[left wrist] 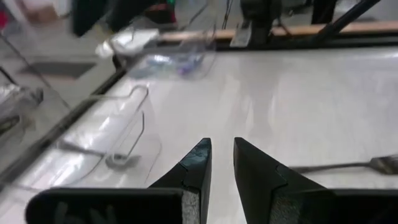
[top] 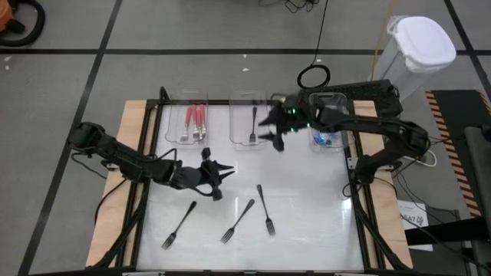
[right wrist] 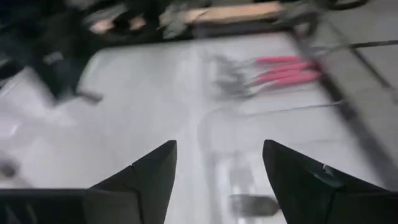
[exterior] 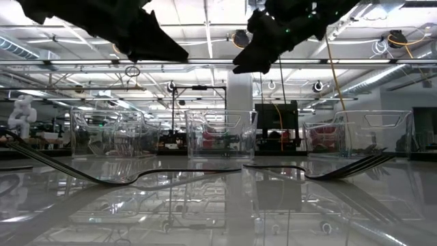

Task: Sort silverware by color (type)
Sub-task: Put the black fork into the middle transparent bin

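Three black-handled forks [top: 179,225], [top: 238,221], [top: 265,208] lie flat on the white table top near its front edge. Along the far side stand three clear trays: the left one holds red-handled forks [top: 196,119], the middle one a black fork [top: 253,125], and the right one blue-handled pieces [top: 326,139]. My left gripper [top: 224,178] hovers left of the table's centre, its fingers [left wrist: 198,155] a narrow gap apart with nothing between them. My right gripper [top: 274,132] hangs open and empty above the middle tray's right side.
The middle tray [right wrist: 249,155] lies right under my right gripper [right wrist: 217,146], with the red forks [right wrist: 286,70] beyond it. A white-lidded clear container [top: 418,46] stands off the table at the back right. Bare table top [top: 307,192] stretches between the trays and the loose forks.
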Available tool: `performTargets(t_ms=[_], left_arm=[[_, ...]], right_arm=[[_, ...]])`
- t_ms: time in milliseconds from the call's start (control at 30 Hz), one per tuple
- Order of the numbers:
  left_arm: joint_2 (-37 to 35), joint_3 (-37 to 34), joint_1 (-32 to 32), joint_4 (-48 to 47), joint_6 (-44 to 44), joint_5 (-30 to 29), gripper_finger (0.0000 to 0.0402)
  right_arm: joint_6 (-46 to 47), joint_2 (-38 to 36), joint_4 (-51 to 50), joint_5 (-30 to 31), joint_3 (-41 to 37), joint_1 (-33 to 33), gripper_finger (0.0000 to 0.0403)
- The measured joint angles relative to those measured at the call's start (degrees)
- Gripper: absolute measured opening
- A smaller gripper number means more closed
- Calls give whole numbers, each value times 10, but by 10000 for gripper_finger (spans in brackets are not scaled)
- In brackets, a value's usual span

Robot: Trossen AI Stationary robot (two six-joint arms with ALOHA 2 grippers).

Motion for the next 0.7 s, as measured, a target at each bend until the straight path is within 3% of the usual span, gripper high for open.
performTargets(t_ms=[200, 567, 700], left_arm=[[11, 50, -3, -109, -61, -14, 70], [85, 130, -12, -122, -71, -16, 70], [142, 184, -10, -151, -75, -16, 70]], right_arm=[[-11, -45, 29, 15, -88, 100, 235], [8, -116, 207, 19, -270, 252, 235], [8, -107, 255, 66, -298, 293, 235]])
